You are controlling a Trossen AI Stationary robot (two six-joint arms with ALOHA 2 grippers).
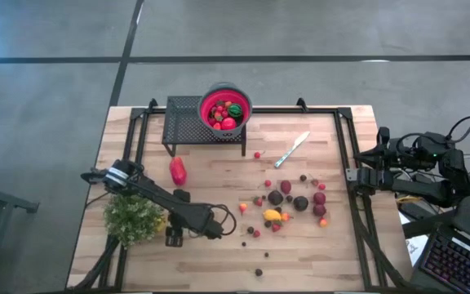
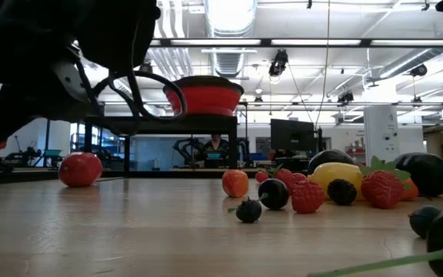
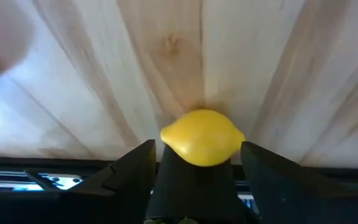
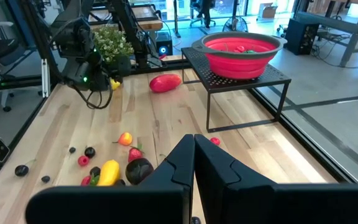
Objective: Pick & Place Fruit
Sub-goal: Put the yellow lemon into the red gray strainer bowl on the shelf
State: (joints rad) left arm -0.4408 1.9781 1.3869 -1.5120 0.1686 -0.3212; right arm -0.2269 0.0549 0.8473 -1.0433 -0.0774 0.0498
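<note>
Small toy fruits [image 1: 288, 202] in red, maroon, orange and yellow lie scattered on the right half of the wooden table; the low view shows this fruit cluster [image 2: 321, 188] too. A larger red piece [image 1: 178, 171] lies alone left of centre. More fruit sits in a red bowl [image 1: 225, 106] on a black mesh stand. My left gripper [image 1: 174, 235] hangs beside the green plant [image 1: 133, 216], opening around a yellow lemon [image 3: 202, 137]. My right gripper [image 4: 194, 149] waits shut at the table's right edge [image 1: 353, 174]. My left gripper has the yellow lemon between its two fingers [image 3: 143, 163], one finger at each narrow end [image 3: 166, 135]. The fingers slant downward over the table. In the left wrist view the lemon [image 4: 114, 83] is lifted clear of the wood.
A silver knife [image 1: 292, 149] lies right of the stand. The bushy plant stands at the near left corner, close to my left arm. Black frame rails [image 1: 345, 147] run along the table's sides. Bare wood [image 1: 219, 269] lies along the near edge.
</note>
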